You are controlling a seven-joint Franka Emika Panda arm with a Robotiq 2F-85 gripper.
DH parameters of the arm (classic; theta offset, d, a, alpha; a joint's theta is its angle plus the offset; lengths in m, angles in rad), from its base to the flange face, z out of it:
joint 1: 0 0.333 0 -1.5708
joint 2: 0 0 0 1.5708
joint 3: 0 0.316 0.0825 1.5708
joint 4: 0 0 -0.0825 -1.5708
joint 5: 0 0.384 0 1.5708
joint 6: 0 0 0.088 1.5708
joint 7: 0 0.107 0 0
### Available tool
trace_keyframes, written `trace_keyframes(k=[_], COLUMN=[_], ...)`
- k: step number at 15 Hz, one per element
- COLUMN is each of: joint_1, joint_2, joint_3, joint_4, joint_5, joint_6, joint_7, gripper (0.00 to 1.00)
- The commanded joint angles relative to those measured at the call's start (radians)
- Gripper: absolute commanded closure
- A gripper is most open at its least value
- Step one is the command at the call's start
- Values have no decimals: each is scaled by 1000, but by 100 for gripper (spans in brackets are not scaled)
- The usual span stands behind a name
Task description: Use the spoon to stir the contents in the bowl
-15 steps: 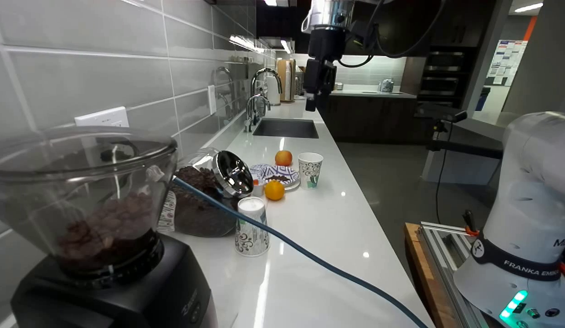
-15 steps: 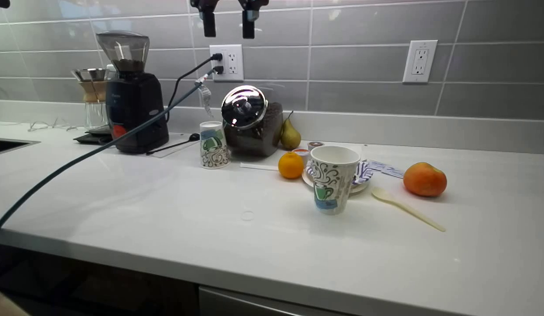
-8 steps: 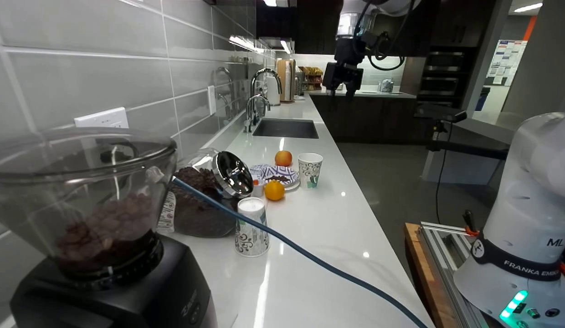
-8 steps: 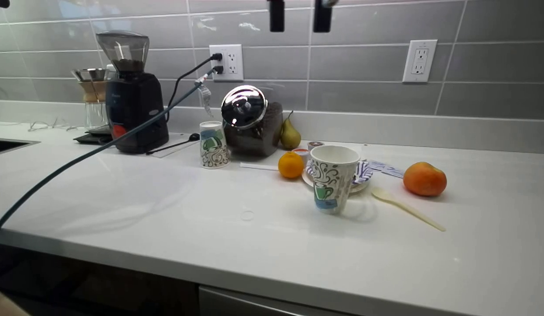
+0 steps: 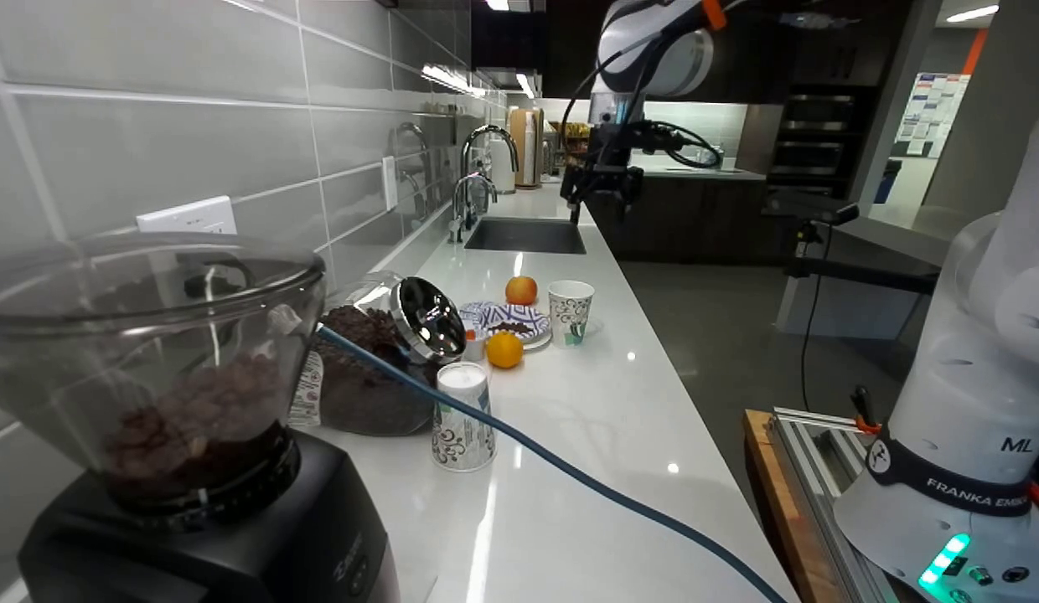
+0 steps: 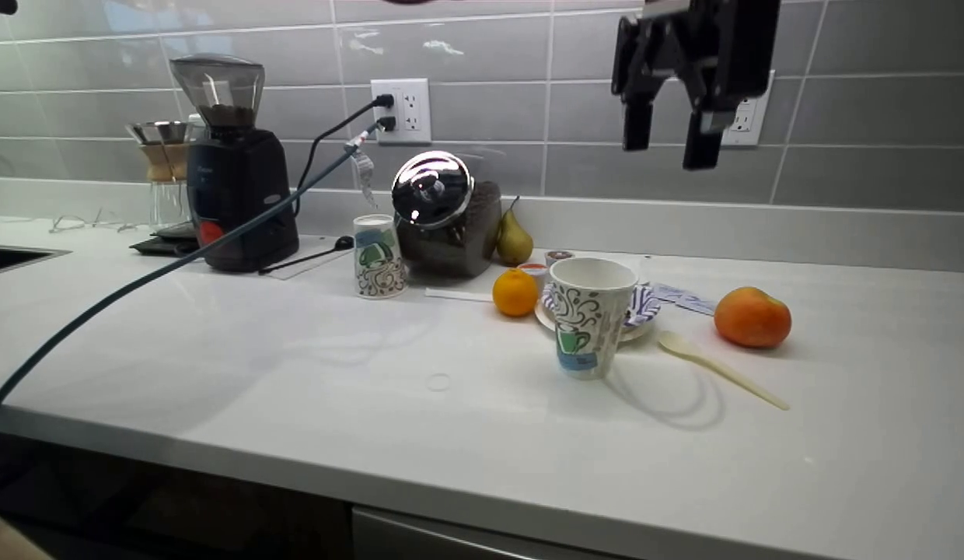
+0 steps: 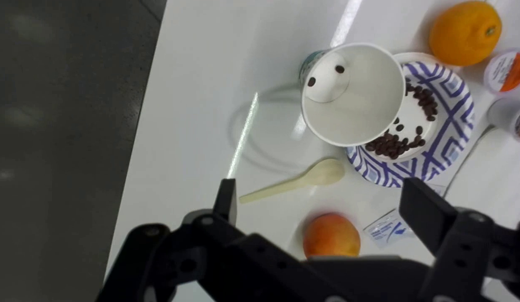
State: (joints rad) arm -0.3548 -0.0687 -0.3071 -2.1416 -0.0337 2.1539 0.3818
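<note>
Wrist view: the pale spoon (image 7: 293, 183) lies mid-frame, well below my gripper (image 7: 321, 197), whose jaws stand wide apart. The spoon's long axis runs nearly along my closing line, handle toward lower left, so pinching it likely needs a turn. Here coffee beans (image 7: 392, 147) show in the patterned paper bowl (image 7: 452, 111), right of centre; in an exterior view the paper cup (image 6: 592, 320) mostly hides that bowl.

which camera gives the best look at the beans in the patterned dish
The wrist view: looking down, it shows separate dark beans in the patterned dish. In an exterior view they merge into a dark patch; in an exterior view the upright paper cup hides most or all of them.
</note>
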Motion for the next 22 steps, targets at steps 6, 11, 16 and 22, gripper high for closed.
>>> trace_keyframes(k=[6,11,16,22], joint_1=[23,9,-47,-146], joint_2=[156,238,359,496], joint_3=[-6,-27,-64,-64], joint_4=[110,153,235,357], joint_5=[6,96,281,518], joint_6=[-4,26,-51,-130], joint_7=[216,390,397,382], gripper=[0,0,0,0])
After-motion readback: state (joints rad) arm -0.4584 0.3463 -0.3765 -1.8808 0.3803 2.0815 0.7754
